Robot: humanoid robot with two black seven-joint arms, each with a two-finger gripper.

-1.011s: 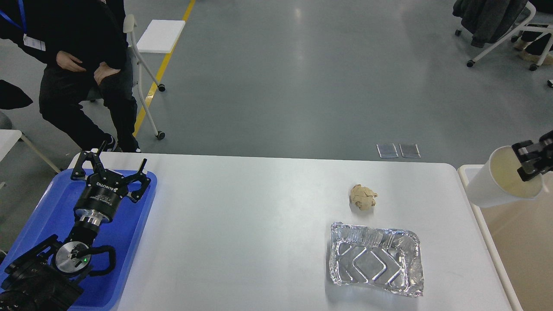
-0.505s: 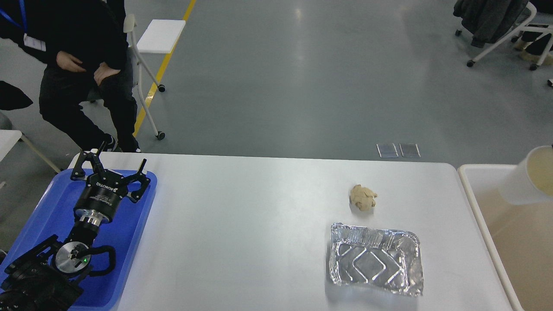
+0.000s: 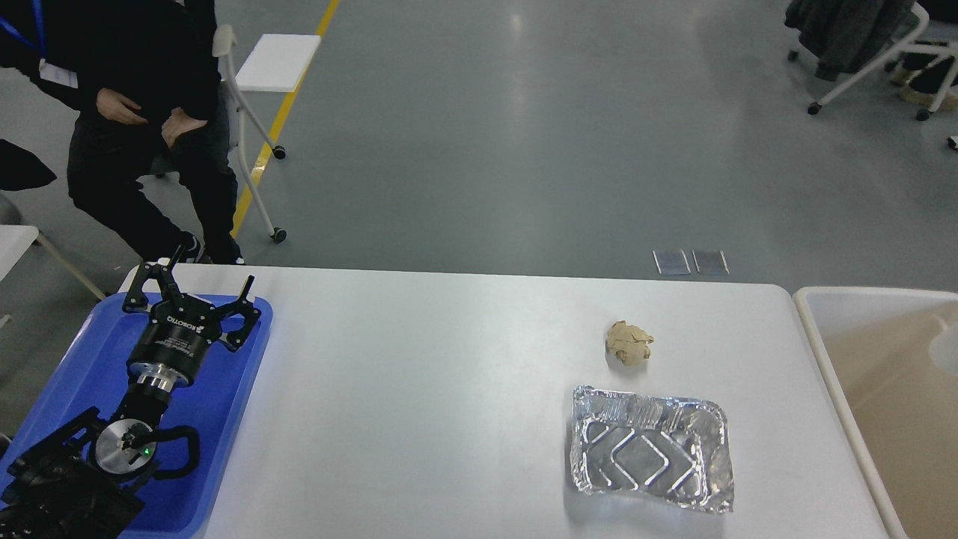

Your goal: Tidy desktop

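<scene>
Gone from view is the right gripper, which a second ago hung at the right edge clamped on the rim of a white paper cup; half a second ago only the cup showed there, and now just a pale rounded shape (image 3: 944, 350), cut by the frame edge, shows inside the beige-white tub (image 3: 823, 352), and I cannot tell for sure what it is. Nothing else has shifted. The white surface (image 3: 419, 389) of the desktop fills the lower middle of the head view, with the tub just beside its right end and a blue tray (image 3: 82, 359) lying on its left end. My left gripper (image 3: 196, 293) hovers over the far part of that tray, fingers spread wide with nothing between them, just as in the earlier frames. On the right half of the surface a crumpled brown paper ball (image 3: 629, 343) sits near the far side, and a crinkled foil container (image 3: 650, 448) lies just nearer than it, apart from the ball and with its open side up. Beyond the surface, on the grey floor, a person in dark clothes (image 3: 135, 112) sits at the upper left beside a white wheeled chair (image 3: 262, 82), and another wheeled chair draped with dark cloth (image 3: 853, 37) stands at the upper right.
</scene>
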